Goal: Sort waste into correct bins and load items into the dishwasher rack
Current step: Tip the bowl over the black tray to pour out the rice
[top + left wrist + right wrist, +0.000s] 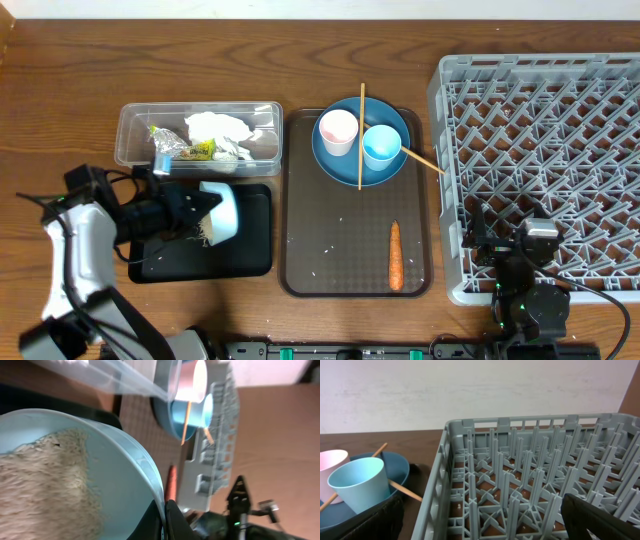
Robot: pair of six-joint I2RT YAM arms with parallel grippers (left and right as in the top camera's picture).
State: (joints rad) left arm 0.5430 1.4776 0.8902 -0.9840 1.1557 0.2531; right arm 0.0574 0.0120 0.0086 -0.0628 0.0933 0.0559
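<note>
My left gripper (pixel 190 213) is shut on the rim of the pale blue bowl (pixel 220 212) and holds it tipped over the shallow black tray (pixel 250 240). White rice (pixel 201 236) lies at the bowl's mouth. In the left wrist view the fingers (pixel 165 521) pinch the bowl's rim (pixel 135 467), and rice (pixel 45 480) fills the bowl. The clear tub (pixel 135 125) holds the tissue (pixel 220 128) and the yellow wrapper (pixel 190 151). The carrot (pixel 396 256) lies on the brown tray. My right gripper (pixel 485 527) is open and empty over the front left corner of the grey rack (pixel 545 150).
The brown serving tray (pixel 345 250) carries the blue plate (pixel 392 122) with the pink cup (pixel 338 130), the light blue cup (pixel 381 146) and two chopsticks (pixel 361 100). A few rice grains lie scattered on the tray. The rack (pixel 520 460) holds no items.
</note>
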